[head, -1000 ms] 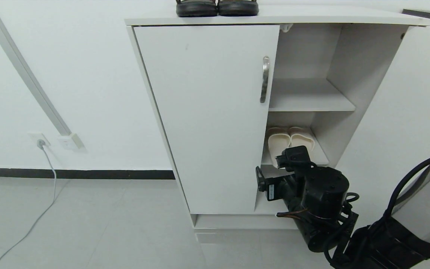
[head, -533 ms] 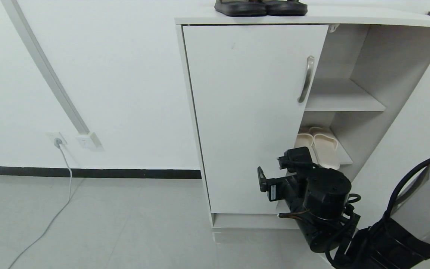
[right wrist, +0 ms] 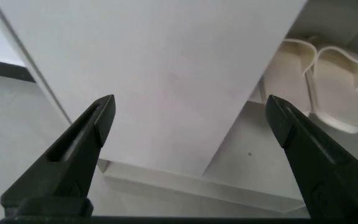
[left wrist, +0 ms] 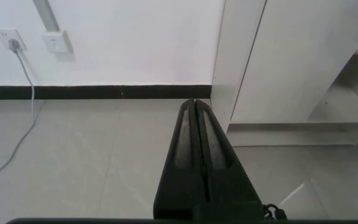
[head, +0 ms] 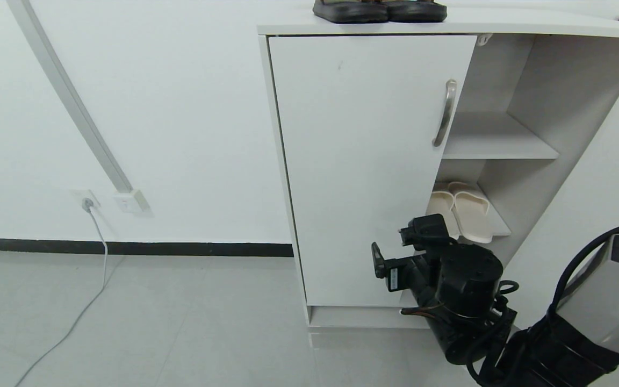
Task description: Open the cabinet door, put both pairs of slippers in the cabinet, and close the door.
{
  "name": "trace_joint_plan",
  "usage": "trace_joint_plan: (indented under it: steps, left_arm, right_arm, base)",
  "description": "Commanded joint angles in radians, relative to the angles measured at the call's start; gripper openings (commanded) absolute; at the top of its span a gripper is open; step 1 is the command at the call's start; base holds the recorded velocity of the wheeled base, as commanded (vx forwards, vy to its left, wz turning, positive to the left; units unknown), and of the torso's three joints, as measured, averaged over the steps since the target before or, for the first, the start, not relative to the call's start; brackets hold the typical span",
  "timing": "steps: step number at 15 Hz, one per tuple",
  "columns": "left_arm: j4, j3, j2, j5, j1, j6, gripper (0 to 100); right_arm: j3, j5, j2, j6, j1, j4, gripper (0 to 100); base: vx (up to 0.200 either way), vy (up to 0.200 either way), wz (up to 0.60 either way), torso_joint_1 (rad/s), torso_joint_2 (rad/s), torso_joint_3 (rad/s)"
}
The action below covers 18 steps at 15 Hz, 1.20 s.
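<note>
Hanging spread wide before the closed left door (head: 363,161), the right claw (right wrist: 189,102) faces cream slippers (head: 469,215) on the lower shelf (head: 503,231); the left claw (left wrist: 195,107) is pressed closed above the floor (left wrist: 73,162).

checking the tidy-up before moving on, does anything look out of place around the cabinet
Yes: a dark pair of slippers sits on top of the cabinet, not inside it. The cream pair lies on a lower shelf, and the right door stands open. Nothing looks spilled or damaged.
</note>
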Motion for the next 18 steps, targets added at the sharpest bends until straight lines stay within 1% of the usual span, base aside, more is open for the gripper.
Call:
trace_joint_plan:
  steps: [1, 10, 13, 16, 18]
  left_arm:
    - [0.0, -0.001, 0.002, 0.0, 0.0, -0.001, 0]
    - [0.0, 0.0, 0.002, 0.002, 0.0, -0.002, 0]
    - [0.0, 0.0, 0.002, 0.002, 0.0, -0.001, 0]
    - [0.0, 0.0, 0.002, 0.002, 0.0, -0.001, 0]
    - [0.0, 0.0, 0.002, 0.0, 0.0, -0.001, 0]
  right_arm:
    - [0.001, -0.001, 0.008, 0.0, 0.0, 0.0, 100]
    - [0.006, -0.001, 0.03, 0.003, -0.002, -0.003, 100]
    - [0.006, -0.001, 0.048, 0.001, -0.005, -0.028, 100]
    - [0.006, -0.001, 0.048, 0.001, -0.003, -0.029, 100]
    - [0.006, -0.001, 0.046, 0.001, -0.003, -0.029, 100]
  base:
    - [0.0, 0.0, 0.0, 0.0, 0.0, 0.0]
    - [0.0, 0.0, 0.0, 0.0, 0.0, 0.0]
    - [0.0, 0.0, 0.0, 0.002, -0.03, -0.024]
    - [0.0, 0.0, 0.0, 0.01, -0.18, -0.302]
    - [0.0, 0.0, 0.0, 0.056, -0.5, -0.368]
